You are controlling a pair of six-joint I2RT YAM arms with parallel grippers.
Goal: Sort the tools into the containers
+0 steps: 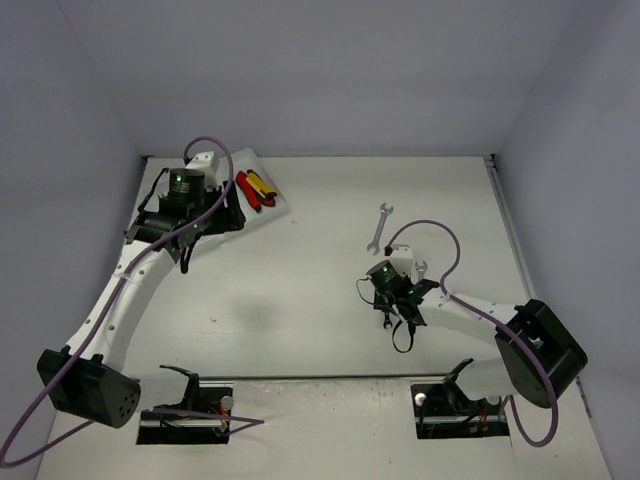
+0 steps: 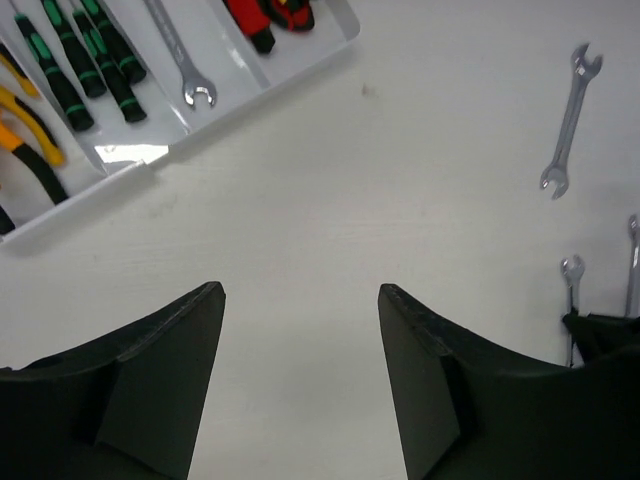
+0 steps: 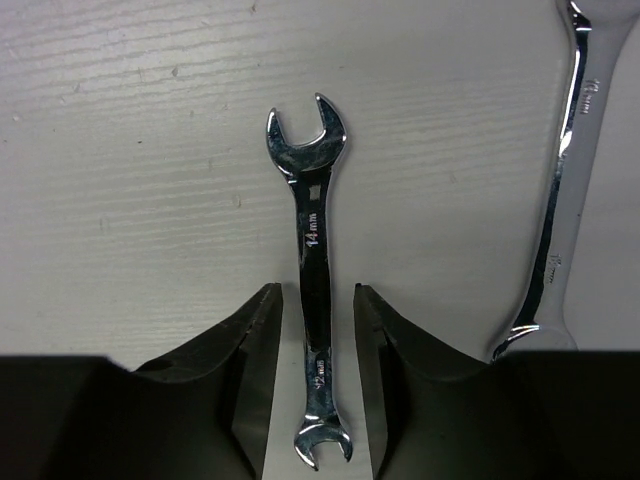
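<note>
Now we straddle the wrench (image 3: 312, 225) with our right gripper (image 3: 314, 295) — jaws narrowly apart, its shaft running lengthwise between them — well apart from the tray (image 2: 228, 72), to its right.

4 wrenches (image 2: 568, 120), ~4 screwdrivers (image 2: 108, 65), 2 knives (image 1: 247, 190), 1 tray (image 2: 300, 55); pliers (image 2: 22, 136) count unclear

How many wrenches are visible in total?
4 wrenches: one in the tray, one alone on the table, one straddled by the right hand, one beside it. More may be hidden.
</note>
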